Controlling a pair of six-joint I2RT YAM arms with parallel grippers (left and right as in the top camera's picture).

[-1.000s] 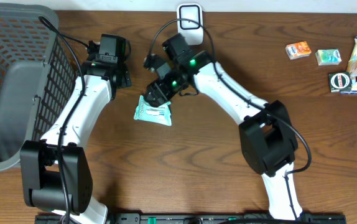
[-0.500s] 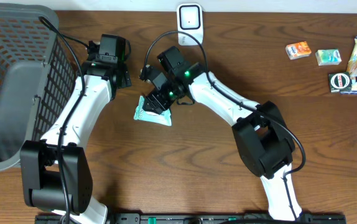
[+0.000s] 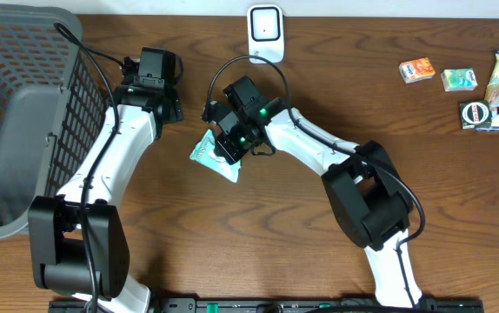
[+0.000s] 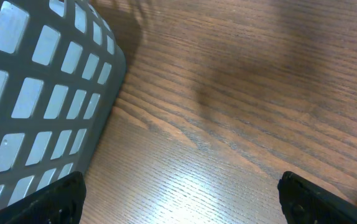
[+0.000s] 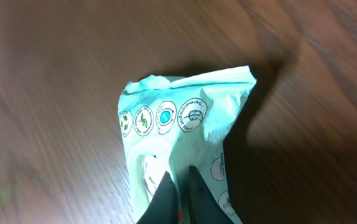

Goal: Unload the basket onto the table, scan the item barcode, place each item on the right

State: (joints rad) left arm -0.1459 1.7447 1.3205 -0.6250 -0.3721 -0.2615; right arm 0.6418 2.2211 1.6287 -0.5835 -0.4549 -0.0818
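Fingers of the down-tilted right gripper point(image 5: 180, 180) pinch the green packet point(image 5: 178, 124); left gripper point(image 4: 181, 190) hovers splayed.

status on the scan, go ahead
Right gripper jaws shut on green packet. Left gripper open, empty, beside basket. Nothing between packet and scanner.

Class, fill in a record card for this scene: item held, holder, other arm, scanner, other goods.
item held: green packet, pinched near its middle
holder: right gripper, shut on the packet
other arm: left gripper, open, empty, beside the basket
scanner: white, at the far edge of the table, apart from the packet
other goods: snack packs at the table's right end
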